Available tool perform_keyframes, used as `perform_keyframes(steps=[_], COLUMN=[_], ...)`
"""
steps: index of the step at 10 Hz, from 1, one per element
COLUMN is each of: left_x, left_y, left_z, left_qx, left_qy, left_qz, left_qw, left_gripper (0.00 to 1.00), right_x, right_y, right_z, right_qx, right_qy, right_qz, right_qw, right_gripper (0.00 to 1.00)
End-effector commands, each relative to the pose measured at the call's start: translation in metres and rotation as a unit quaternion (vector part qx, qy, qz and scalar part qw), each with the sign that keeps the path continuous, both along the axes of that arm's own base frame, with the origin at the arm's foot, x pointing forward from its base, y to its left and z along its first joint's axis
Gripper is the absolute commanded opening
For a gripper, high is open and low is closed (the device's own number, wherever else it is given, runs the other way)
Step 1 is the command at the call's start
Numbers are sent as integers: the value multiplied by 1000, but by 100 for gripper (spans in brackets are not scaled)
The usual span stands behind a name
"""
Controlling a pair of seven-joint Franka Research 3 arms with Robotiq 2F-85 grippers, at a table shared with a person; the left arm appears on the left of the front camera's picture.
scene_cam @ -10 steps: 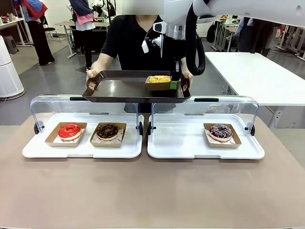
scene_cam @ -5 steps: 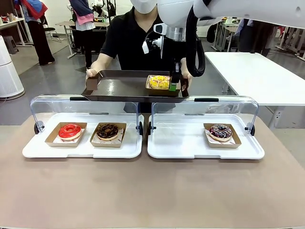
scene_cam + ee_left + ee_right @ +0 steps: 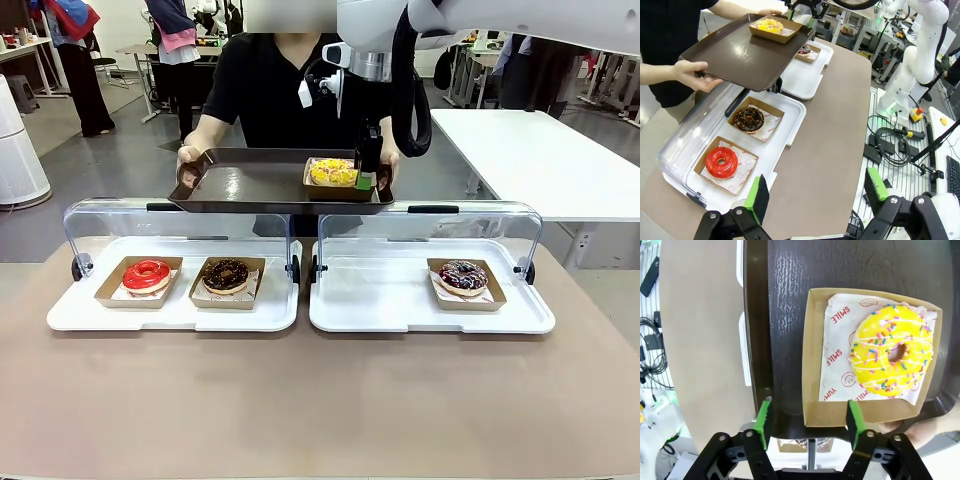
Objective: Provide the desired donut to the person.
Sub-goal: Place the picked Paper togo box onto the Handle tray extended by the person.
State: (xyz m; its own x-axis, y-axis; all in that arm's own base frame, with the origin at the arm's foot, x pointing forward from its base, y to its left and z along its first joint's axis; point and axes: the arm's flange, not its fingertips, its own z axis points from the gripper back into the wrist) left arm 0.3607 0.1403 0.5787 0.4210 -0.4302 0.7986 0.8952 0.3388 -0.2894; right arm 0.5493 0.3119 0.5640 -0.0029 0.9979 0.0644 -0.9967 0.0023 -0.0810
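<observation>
Front view: right claw (image 3: 366,172) low at the right end of the brown tray (image 3: 250,186), just beside the yellow donut (image 3: 333,171) in its cardboard box (image 3: 312,180). Tray held off the surface (image 3: 320,400) by the person (image 3: 270,90), one hand at each end. Against a second ago: box in the same spot on the tray, tray shifted slightly, claw in much the same place. Below, under raised clear lids, red donut (image 3: 147,273) and chocolate donut (image 3: 225,273) on the left white tray (image 3: 175,312). Dark sprinkled donut (image 3: 462,275) on the right white tray (image 3: 400,312).

Left wrist view: left claw (image 3: 816,192) spread wide, grasping nothing, hanging over the near edge of the surface, well apart from the donuts.

Right wrist view: green pads (image 3: 763,422) parted, one over the tray's rim, the other in line with the box's near wall; contact there impossible to tell. Clenched a second ago, now released, box lying flat on the tray with nothing pinching it. Judged from this: donut handed over, with only the withdrawal of the right claw left, and with care not to catch the box wall on the way up.
</observation>
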Motion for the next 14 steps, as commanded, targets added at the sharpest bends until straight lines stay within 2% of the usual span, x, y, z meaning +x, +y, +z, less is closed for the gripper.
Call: perform_keyframes(steps=[1,3,5,7,8,10,12,14], left_x=[-1,-1,-1,-1,-1,-1,-1,-1], left_y=[2,2,2,2,2,2,2,2], left_z=[2,2,2,2,2,2,2,2], left_qx=[-3,-3,-3,-3,-3,-3,-3,-3], left_qy=[-1,-1,-1,-1,-1,-1,-1,-1], left_qz=[-2,-2,-2,-2,-2,-2,-2,-2], left_qw=[1000,1000,1000,1000,1000,1000,1000,1000], left_gripper=[100,100,100,100,100,100,100,100], right_x=[-8,-10,-33,-92,-127,-182,-192,-180], right_y=[-8,-9,-11,-45,-75,-147,-206,-244], right_z=[-6,-5,4,20,28,25,19,5], right_qx=[14,17,5,0,9,-6,22,40], right_qy=[2,2,0,19,11,-6,-22,-8], right_qz=[11,13,10,29,35,28,-17,-46], right_qw=[1000,1000,1000,999,999,1000,999,998], right_gripper=[100,100,100,100,100,100,100,100])
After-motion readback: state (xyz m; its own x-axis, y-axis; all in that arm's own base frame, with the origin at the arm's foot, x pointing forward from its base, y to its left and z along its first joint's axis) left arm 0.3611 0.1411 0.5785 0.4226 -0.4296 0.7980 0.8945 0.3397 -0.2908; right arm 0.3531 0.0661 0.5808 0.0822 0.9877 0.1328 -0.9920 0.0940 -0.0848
